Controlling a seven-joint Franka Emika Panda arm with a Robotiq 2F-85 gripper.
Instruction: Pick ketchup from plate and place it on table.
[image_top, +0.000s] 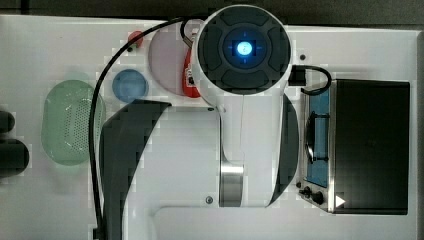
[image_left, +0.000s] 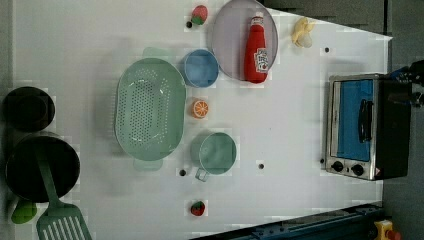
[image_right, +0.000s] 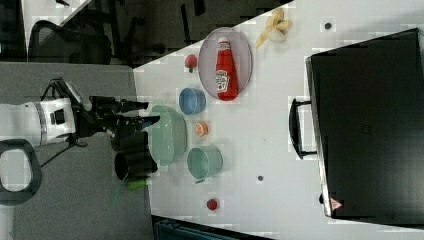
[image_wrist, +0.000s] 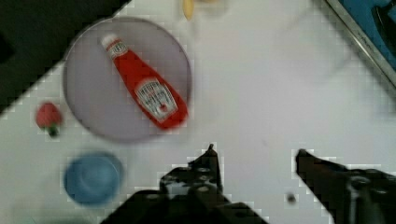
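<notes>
Lying flat, the ketchup (image_left: 256, 50) rests on the plate (image_left: 227, 40), cap toward twelve o'clock in the left view. Jaws spread, the gripper (image_wrist: 256, 156) hangs empty above the bench (image_left: 280, 125).

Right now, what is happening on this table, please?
A robot arm is set to move the ketchup, and nothing is held yet. The bottle lies flat on the plate, with a blue bowl and a strawberry close by. In the wrist view the gripper is open and empty, above bare table beside the plate. The pick has not begun.
</notes>
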